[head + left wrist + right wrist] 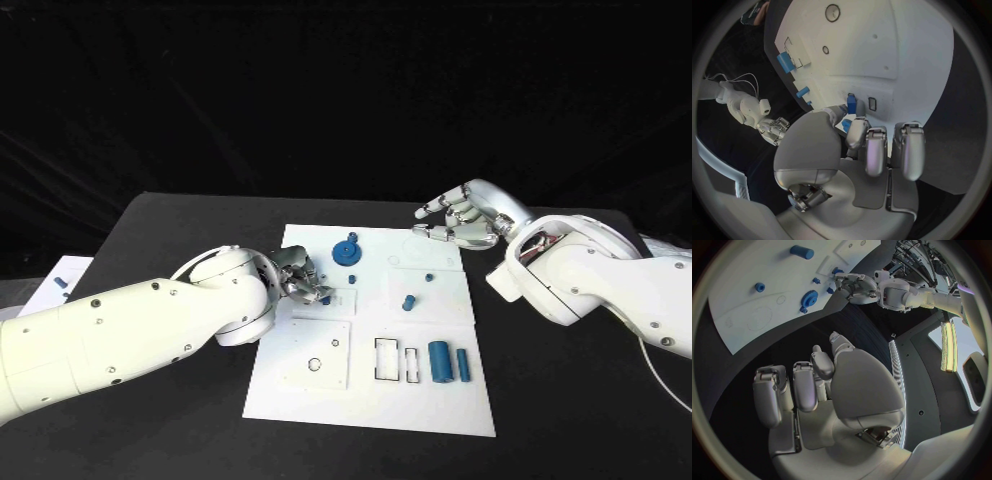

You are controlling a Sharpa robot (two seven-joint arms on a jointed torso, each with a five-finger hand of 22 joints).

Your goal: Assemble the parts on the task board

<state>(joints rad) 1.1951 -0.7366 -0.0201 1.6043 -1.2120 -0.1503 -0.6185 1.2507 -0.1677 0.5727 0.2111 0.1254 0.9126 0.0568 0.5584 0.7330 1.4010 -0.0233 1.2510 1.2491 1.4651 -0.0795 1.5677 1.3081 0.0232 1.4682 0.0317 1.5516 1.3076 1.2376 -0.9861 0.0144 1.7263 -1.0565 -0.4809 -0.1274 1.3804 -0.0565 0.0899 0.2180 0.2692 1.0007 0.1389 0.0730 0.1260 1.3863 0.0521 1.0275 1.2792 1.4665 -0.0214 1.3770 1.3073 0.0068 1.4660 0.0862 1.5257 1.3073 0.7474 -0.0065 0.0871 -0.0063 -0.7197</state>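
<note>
Working over the task board (433,400), my left hand (303,278) pinches a small blue part (846,125) in its fingers (874,150), low for seating. I keep my right hand (464,215) off the far edge, fingers loosely curled, empty, above the desk (577,400).

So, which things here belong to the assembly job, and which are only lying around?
Part of the job:
- task board
- blue gear
- two blue cylinders
- small blue pieces
- left hand, over the board
- right hand, off the board

Lying about:
- pale sheet at the table's left edge
</note>
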